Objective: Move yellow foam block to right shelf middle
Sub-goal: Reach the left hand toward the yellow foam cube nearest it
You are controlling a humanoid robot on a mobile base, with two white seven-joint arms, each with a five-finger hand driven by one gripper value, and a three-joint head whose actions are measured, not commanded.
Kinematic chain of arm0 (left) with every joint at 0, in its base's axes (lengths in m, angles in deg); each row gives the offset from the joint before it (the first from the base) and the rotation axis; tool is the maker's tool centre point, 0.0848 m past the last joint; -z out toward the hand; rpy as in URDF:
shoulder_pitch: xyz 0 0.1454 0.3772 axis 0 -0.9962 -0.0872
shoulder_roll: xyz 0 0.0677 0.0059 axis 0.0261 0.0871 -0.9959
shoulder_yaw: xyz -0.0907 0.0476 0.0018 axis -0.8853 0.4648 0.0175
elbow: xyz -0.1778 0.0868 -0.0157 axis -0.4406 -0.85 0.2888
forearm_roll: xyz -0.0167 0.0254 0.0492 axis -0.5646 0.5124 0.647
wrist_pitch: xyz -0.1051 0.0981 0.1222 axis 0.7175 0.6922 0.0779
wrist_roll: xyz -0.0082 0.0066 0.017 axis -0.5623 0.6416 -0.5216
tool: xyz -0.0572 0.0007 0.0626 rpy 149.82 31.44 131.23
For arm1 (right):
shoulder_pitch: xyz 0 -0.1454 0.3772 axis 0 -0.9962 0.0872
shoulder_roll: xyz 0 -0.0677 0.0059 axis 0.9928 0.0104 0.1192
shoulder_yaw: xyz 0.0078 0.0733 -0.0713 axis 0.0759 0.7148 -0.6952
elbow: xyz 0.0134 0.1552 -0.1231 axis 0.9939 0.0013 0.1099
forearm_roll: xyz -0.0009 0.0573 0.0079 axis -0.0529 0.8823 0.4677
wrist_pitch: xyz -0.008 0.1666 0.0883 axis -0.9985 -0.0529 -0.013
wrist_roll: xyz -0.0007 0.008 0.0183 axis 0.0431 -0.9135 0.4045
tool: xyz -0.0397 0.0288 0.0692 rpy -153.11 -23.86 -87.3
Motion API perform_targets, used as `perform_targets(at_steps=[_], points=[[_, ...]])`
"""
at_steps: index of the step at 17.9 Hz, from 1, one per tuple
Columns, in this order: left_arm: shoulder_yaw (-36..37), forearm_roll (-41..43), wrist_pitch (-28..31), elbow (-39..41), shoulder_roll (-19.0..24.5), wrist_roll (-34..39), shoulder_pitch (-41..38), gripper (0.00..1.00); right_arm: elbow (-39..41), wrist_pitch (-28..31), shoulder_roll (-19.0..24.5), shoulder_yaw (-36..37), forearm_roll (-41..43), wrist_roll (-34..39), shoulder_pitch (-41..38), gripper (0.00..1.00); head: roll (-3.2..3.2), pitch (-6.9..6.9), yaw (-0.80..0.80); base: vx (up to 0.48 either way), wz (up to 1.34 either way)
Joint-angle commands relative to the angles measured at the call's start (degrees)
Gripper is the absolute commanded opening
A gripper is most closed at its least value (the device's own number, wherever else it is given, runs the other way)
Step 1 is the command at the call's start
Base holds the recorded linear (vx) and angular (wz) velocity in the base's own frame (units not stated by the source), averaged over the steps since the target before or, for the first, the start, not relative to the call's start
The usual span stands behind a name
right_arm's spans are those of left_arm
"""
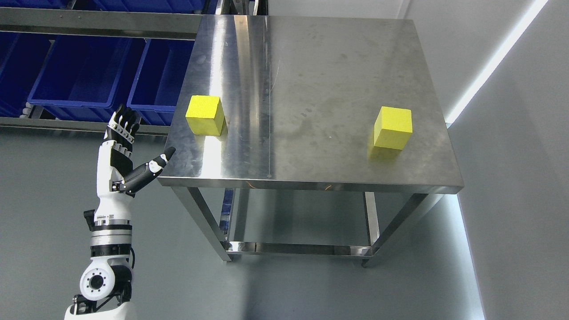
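Brushed steel table [311, 169], two yellow foam cubes [205, 115] [392, 127] well apart; left hand [120, 155] fingers spread, empty.

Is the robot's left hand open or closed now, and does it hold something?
Open and empty: the left hand has its fingers straight and thumb spread, left of the table.

The table [311, 89] is bare brushed metal, glossy with streaky reflections and dull smudges across its top. Both yellow blocks, the left block [204, 115] and the right block [392, 127], look like matt, finely grainy foam. The left hand [122, 153] is smooth white and black plastic, and the far-left bins [84, 71] are glossy blue plastic.
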Motion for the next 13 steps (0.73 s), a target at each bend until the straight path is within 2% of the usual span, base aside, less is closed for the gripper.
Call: perform_targets(at_steps=[1,7,10,13], points=[[0.2,-0.02,0.23,-0.03,1.0,0.01,0.47,1.0,1.0,0.01,-1.0,0.0,0.0,0.03,0.18,1.0,0.0,0.0,0.0,0.0,0.0],[0.2,0.07,2.34,-3.01,1.58,-1.04,1.7,1.0,1.0,0.01,-1.0,0.0,0.0,0.03,0.09,1.0,0.0,0.0,0.0,0.0,0.0],[-0.42,0.15,2.95,-7.06,3.42,-7.96,5.56,1.0,1.0,0.01,-1.0,0.0,0.0,0.03,0.09,1.0,0.0,0.0,0.0,0.0,0.0],[-0.42,0.24,7.77,-7.15,6.67,-11.06,8.11,0.99,1.0,0.01,-1.0,0.0,0.0,0.03,0.18,1.0,0.0,0.0,0.0,0.0,0.0]])
